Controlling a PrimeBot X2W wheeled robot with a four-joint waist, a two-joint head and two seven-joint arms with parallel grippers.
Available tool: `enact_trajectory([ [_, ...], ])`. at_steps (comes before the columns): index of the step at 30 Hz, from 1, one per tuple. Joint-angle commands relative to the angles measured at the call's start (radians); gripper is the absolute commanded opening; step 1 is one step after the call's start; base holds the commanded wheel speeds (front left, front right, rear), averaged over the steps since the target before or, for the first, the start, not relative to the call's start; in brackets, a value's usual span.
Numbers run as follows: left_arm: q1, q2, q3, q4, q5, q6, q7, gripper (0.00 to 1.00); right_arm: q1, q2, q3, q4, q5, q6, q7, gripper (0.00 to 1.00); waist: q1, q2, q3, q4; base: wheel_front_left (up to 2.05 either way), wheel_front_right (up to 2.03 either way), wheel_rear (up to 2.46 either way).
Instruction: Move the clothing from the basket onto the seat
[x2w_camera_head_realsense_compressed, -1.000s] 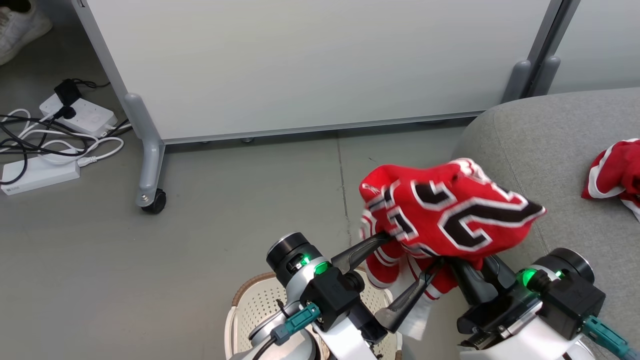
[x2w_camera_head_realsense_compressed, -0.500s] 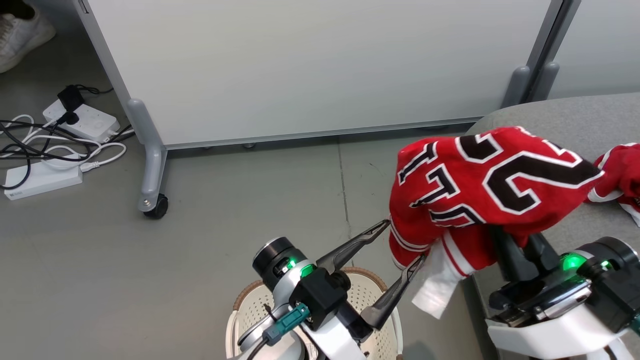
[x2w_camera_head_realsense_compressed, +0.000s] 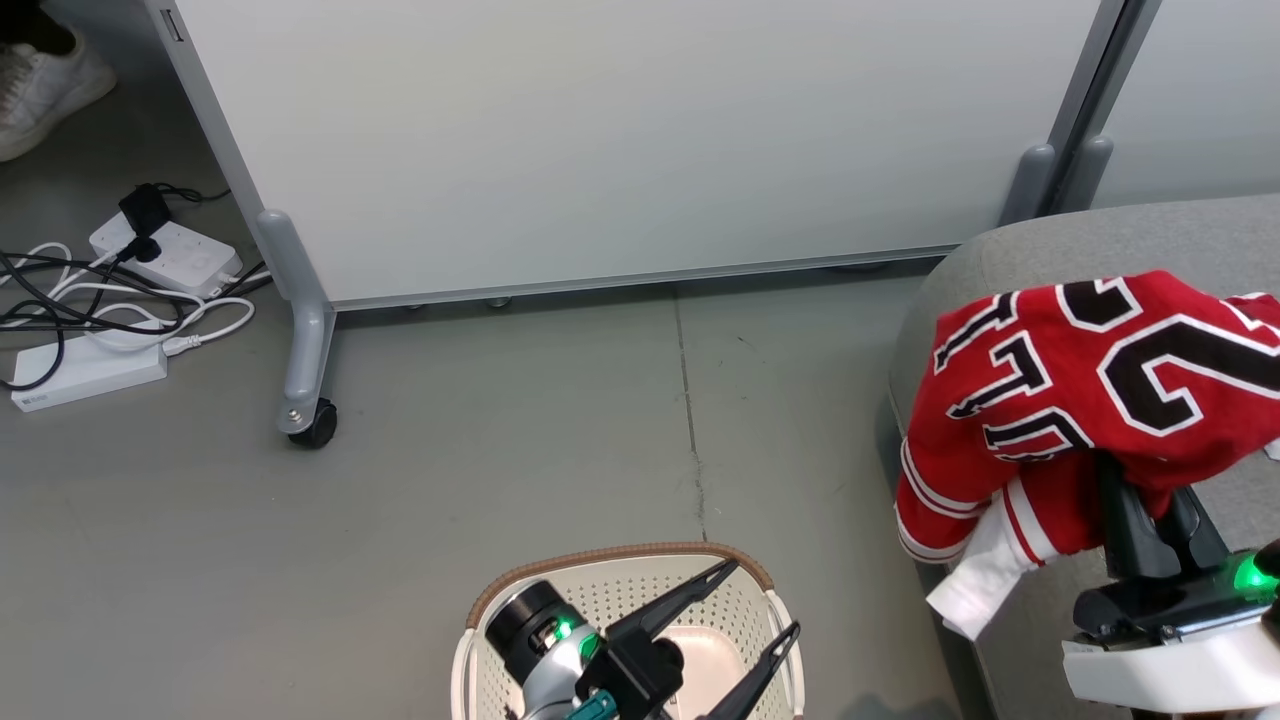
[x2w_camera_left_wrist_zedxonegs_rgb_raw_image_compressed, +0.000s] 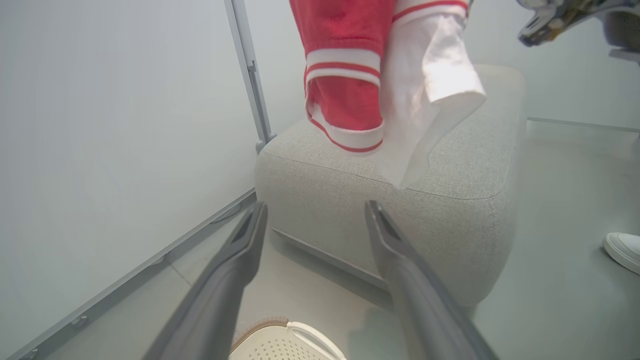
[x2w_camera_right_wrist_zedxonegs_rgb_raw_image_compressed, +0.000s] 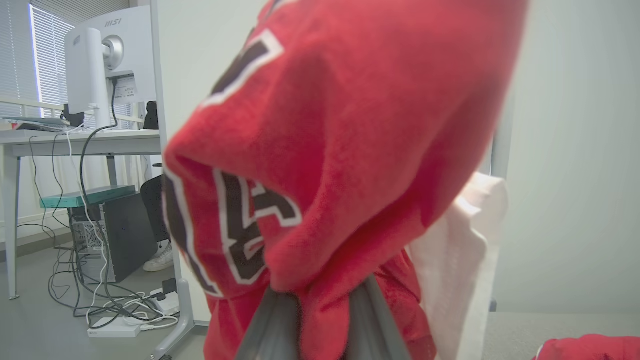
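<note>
Red clothing (x2w_camera_head_realsense_compressed: 1090, 390) clamped between right fingers (x2w_camera_head_realsense_compressed: 1118, 520) above seat (x2w_camera_head_realsense_compressed: 1050, 245); left fingers (x2w_camera_head_realsense_compressed: 690, 598) spread wide, empty.

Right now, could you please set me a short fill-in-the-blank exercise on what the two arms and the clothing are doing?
1. The right gripper has its jaws shut on the clothing, over the edge of the grey ____.
2. The left gripper has its jaws ____ and holds nothing.
3. The basket stands on the ____.

Missing words: seat; open; floor.
</note>
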Motion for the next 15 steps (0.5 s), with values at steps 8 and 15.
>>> enact_trajectory([
  [8, 0.059, 0.017, 0.008, 0.005, 0.010, -0.008, -0.001, 1.00, 0.057, 0.016, -0.031, 0.088, 0.035, 0.002, -0.006, 0.00, 0.0000, 0.0000, -0.003, -0.005, 0.00, 0.00, 0.00],
  [15, 0.088, 0.014, -0.013, 0.005, 0.023, -0.007, -0.001, 1.00, 0.063, 0.010, -0.026, 0.159, 0.040, 0.002, -0.006, 0.00, 0.0000, 0.0000, -0.002, -0.006, 0.00, 0.00, 0.00],
])
